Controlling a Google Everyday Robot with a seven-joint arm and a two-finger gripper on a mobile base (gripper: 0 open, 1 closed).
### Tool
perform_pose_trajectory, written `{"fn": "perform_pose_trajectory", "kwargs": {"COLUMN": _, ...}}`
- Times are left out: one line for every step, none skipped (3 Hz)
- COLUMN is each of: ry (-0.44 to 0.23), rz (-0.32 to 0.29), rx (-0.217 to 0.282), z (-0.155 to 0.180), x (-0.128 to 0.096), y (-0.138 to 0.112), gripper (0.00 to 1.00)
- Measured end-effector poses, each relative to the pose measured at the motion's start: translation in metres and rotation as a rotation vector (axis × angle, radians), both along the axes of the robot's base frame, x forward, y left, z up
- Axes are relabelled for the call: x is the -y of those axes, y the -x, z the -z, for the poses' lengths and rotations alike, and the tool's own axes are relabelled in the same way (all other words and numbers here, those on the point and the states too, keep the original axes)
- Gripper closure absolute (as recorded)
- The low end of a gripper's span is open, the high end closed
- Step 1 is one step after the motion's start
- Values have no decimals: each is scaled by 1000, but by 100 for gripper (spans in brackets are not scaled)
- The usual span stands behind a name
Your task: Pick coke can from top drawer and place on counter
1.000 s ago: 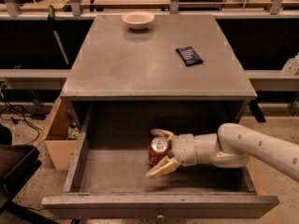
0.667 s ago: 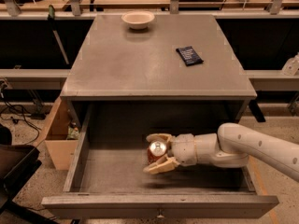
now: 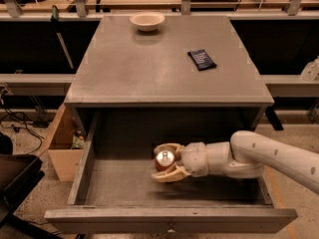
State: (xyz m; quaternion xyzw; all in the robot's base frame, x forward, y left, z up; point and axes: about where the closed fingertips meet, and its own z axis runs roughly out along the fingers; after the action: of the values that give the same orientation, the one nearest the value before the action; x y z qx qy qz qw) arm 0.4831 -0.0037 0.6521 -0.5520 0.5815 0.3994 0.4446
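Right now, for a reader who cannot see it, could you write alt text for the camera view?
The robot's gripper reaches into the open top drawer around an upright coke can. Above, the counter holds a pale bowl at the back and a dark blue packet toward the picture's right.

High front view down, end effector [image 3: 167, 164] in top drawer [image 3: 169, 218]

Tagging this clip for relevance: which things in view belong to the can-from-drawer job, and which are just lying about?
Belongs to the job:
coke can, inside the open top drawer
counter
pincer, down in the drawer at the can

Just lying about:
pale bowl, at the counter's far edge
dark blue packet, on the counter
cardboard box, on the floor beside the cabinet
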Motion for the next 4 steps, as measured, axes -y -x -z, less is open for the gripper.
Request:
{"fn": "perform_pose_trajectory", "kwargs": {"ry": -3, "rz": -7, "rx": -1, "z": -1, "x": -4, "y": 1, "gripper": 100}}
{"fn": "perform_pose_trajectory", "kwargs": {"ry": 14, "rz": -10, "rx": 7, "z": -31, "x": -13, "y": 6, "gripper": 100}}
{"fn": "perform_pose_trajectory", "kwargs": {"ry": 14, "rz": -8, "rx": 10, "z": -91, "x": -28, "y": 20, "gripper": 100}}
{"fn": "perform_pose_trajectory", "kwargs": {"ry": -16, "rz": -8, "rx": 20, "z": -159, "x": -46, "y": 25, "gripper": 100}}
